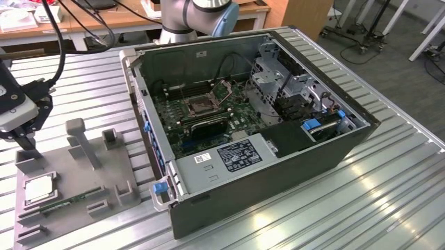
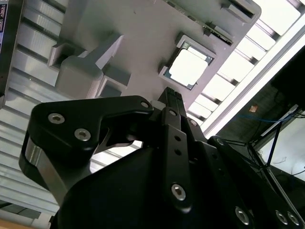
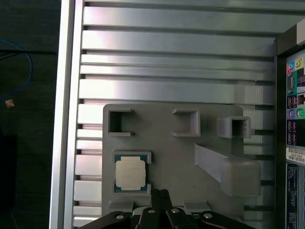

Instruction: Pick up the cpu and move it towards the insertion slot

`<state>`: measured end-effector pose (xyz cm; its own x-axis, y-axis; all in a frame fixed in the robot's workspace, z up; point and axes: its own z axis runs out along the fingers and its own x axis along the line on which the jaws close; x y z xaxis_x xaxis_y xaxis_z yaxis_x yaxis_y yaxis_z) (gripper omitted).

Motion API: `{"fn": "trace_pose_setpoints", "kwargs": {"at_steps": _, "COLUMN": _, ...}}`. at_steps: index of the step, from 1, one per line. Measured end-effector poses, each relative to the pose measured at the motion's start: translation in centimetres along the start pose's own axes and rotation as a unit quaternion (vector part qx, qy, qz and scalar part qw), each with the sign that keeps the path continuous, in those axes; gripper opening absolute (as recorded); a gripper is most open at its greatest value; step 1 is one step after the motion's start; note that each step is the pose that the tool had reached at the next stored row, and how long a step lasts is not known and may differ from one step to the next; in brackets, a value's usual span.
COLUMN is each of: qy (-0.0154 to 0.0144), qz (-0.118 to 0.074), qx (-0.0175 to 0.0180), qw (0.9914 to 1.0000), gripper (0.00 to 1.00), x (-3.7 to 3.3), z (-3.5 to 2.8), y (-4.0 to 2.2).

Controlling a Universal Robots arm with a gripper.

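Down close: black metal gripper, fingers pinched tight together, gripping nothing. Hangs over a matte grey fixture plate with blocky raised posts. Near the tips, flat square cpu, dull silver lid, pale rim, sits in a shallow pocket. Well apart, inside the open computer case: square, silver-framed insertion slot on the green motherboard.

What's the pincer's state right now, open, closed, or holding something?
Pincer: closed, holding nothing. The cpu lies in its pocket on the gray fixture plate, beside the fingertips.
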<state>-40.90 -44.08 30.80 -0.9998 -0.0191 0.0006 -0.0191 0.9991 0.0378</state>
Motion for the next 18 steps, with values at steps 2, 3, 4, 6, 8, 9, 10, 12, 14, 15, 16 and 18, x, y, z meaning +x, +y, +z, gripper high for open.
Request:
{"fn": "trace_pose_setpoints", "kwargs": {"at_steps": 2, "qy": -0.0001, "qz": 0.000, "qx": -0.0001, "qw": 1.00000, "gripper": 0.11, "x": 0.15, "z": 0.03, "y": 0.01}}
{"fn": "trace_pose_setpoints", "kwargs": {"at_steps": 3, "qy": -0.0001, "qz": 0.000, "qx": 0.0000, "qw": 1.00000, "gripper": 0.11, "x": 0.26, "z": 0.04, "y": 0.01}}
{"fn": "trace_pose_setpoints", "kwargs": {"at_steps": 4, "qy": -0.0001, "qz": 0.000, "qx": 0.0000, "qw": 1.00000, "gripper": 0.11, "x": 0.37, "z": 0.06, "y": 0.01}}
{"fn": "trace_pose_setpoints", "kwargs": {"at_steps": 6, "qy": -0.0001, "qz": 0.000, "qx": 0.0000, "qw": 1.00000, "gripper": 0.11, "x": 0.61, "z": 0.10, "y": 0.01}}
{"fn": "trace_pose_setpoints", "kwargs": {"at_steps": 8, "qy": -0.0002, "qz": 0.000, "qx": 0.0000, "qw": 1.00000, "gripper": 0.11, "x": 0.84, "z": 0.14, "y": 0.01}}
{"fn": "trace_pose_setpoints", "kwargs": {"at_steps": 9, "qy": -0.0002, "qz": 0.000, "qx": 0.0000, "qw": 1.00000, "gripper": 0.11, "x": 0.94, "z": 0.15, "y": 0.01}}
{"fn": "trace_pose_setpoints", "kwargs": {"at_steps": 10, "qy": -0.0002, "qz": 0.000, "qx": 0.0000, "qw": 1.00000, "gripper": 0.11, "x": 0.99, "z": 0.16, "y": 0.01}}
{"fn": "trace_pose_setpoints", "kwargs": {"at_steps": 12, "qy": -0.0002, "qz": 0.000, "qx": -0.0001, "qw": 1.00000, "gripper": 0.11, "x": 0.99, "z": 0.16, "y": 0.01}}
{"fn": "trace_pose_setpoints", "kwargs": {"at_steps": 14, "qy": -0.0002, "qz": 0.000, "qx": -0.0001, "qw": 1.00000, "gripper": 0.11, "x": 1.00, "z": 0.16, "y": 0.01}}
{"fn": "trace_pose_setpoints", "kwargs": {"at_steps": 15, "qy": -0.0002, "qz": 0.000, "qx": -0.0001, "qw": 1.00000, "gripper": 0.11, "x": 1.00, "z": 0.16, "y": 0.01}}
{"fn": "trace_pose_setpoints", "kwargs": {"at_steps": 16, "qy": -0.0002, "qz": 0.000, "qx": -0.0001, "qw": 1.00000, "gripper": 0.11, "x": 1.01, "z": 0.16, "y": 0.01}}
{"fn": "trace_pose_setpoints", "kwargs": {"at_steps": 18, "qy": -0.0002, "qz": 0.000, "qx": 0.0000, "qw": 1.00000, "gripper": 0.11, "x": 1.01, "z": 0.16, "y": 0.01}}
